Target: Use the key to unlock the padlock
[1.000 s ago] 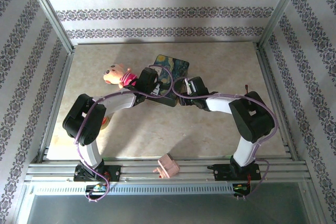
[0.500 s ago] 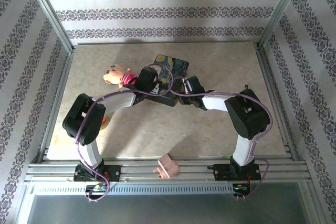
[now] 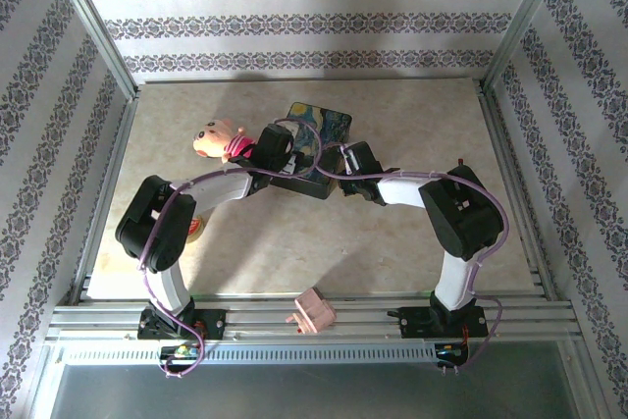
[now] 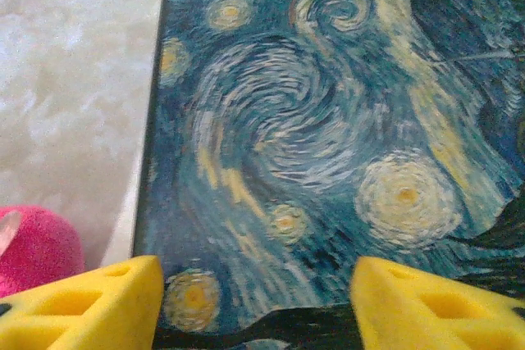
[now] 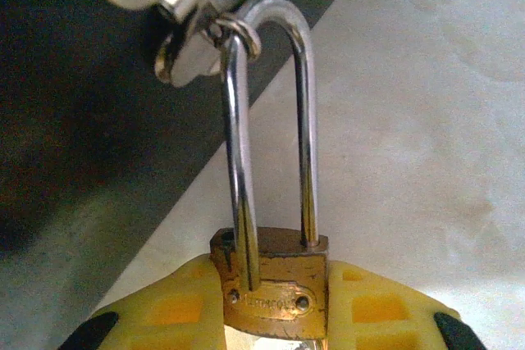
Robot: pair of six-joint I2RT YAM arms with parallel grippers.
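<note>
While shackle (image 5: 306, 120) loops through latch (image 5: 187, 48), right gripper (image 5: 271, 311) pinches padlock (image 5: 271, 275) body; left gripper (image 4: 256, 301) spread.

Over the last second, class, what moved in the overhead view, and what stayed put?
The right arm's elbow swung left and the right gripper, shut on the padlock, edged toward the painted box. The left gripper shifted slightly left. So did the box. Plush toy and pink block stayed put.

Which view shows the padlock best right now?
Right wrist: the padlock sits close up, brass body clamped in the right gripper, shackle hooked through the box latch. Top external has the arms over it; left wrist faces the painted lid.
</note>
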